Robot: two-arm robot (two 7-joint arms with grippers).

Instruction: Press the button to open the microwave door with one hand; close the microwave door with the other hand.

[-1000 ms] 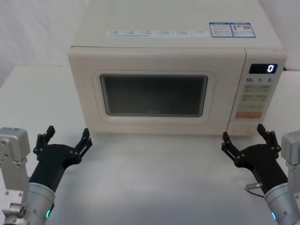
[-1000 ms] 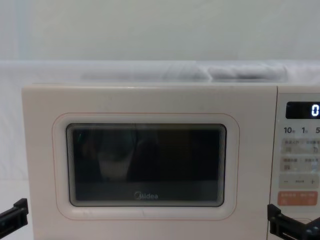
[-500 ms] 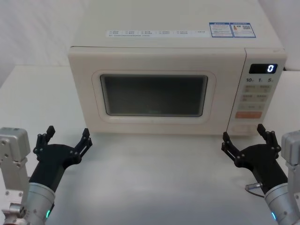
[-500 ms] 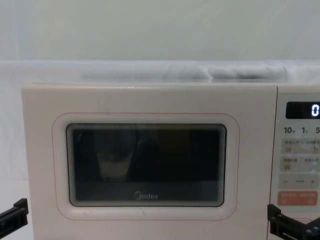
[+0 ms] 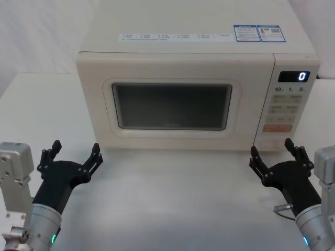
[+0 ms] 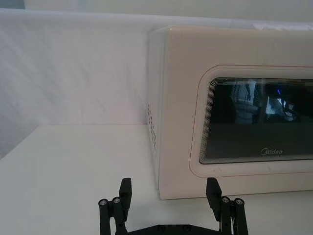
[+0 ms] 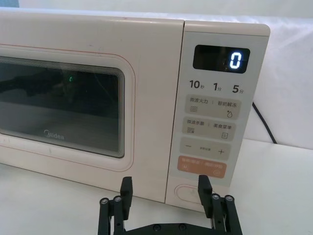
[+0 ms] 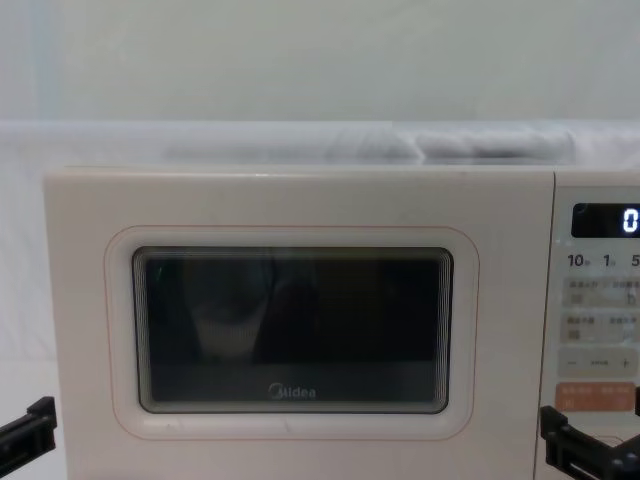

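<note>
Black left end effector (image 5: 73, 153): fingers spread apart and empty, low over the white bench (image 5: 172, 198) near the robot, in front of the microwave's left lower corner and apart from it; a green ring light glows on its silver wrist.
Black right end effector (image 5: 273, 152): fingers spread wide, nothing held, just before the lower end of the control panel (image 7: 212, 122), not touching it.
Small metal part (image 5: 283, 208): a cable connector fixed to the right hand at its wrist.
Button (image 7: 188, 191): wide cream oval at the panel's bottom, partly hidden behind one right finger in the right wrist view.
Orange button (image 7: 202, 167): rectangular, directly above the oval one.
Display (image 7: 221, 59): dark, reads 0, at the panel's top.
Microwave door (image 5: 175, 102): closed flush with the cream body, dark window, grey Midea logo under the glass.
Labels (image 5: 256, 33): stickers on the microwave's top surface.
Dark cable (image 7: 263, 123): runs down behind the microwave on the panel side.
Backdrop (image 8: 320, 60): white, farthest back.
</note>
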